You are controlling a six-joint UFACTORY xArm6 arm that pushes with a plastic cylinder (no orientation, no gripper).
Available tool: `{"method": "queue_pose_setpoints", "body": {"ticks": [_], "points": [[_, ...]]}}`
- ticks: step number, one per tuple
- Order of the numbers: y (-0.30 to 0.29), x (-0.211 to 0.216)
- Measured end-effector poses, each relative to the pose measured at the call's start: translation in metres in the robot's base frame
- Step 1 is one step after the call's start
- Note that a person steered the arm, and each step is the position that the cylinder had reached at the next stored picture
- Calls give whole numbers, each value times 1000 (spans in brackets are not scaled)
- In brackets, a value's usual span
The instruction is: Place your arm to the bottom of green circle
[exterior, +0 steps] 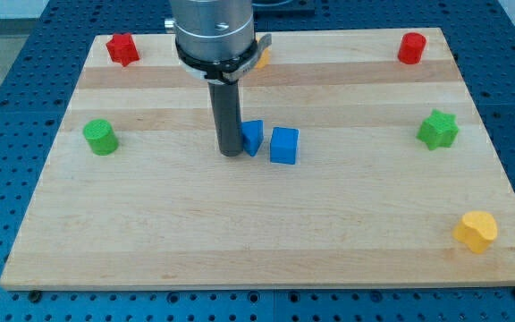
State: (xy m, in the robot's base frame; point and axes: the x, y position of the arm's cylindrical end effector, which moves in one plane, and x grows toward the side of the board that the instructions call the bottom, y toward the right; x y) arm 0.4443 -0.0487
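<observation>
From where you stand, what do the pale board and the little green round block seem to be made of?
The pale board looks like unvarnished wood: light planks with visible grain and seams, matte. The green round block looks like moulded or printed plastic, uniformly bright and slightly glossy, though that is a guess. My tip sits well to its right, beside a blue block.

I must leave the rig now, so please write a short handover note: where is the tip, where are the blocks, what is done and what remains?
My tip rests on the wooden board near its centre, touching or nearly touching the left side of a blue block; a blue cube sits just right of that.
The green circle block is far off at the view's left edge, untouched.
Done: nothing yet of the placing.
Left: move the tip leftward and stop just below the green circle.
</observation>
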Motion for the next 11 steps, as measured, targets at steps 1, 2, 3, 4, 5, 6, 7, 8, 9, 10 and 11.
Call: {"method": "queue_pose_setpoints", "body": {"ticks": [1, 2, 3, 4, 5, 6, 7, 8, 9, 10, 11], "points": [[3, 0], [3, 0], [-9, 0], [-27, 1], [-45, 11], [-58, 20], [-73, 25], [-92, 25], [-111, 25], [-123, 27], [-131, 38]]}}
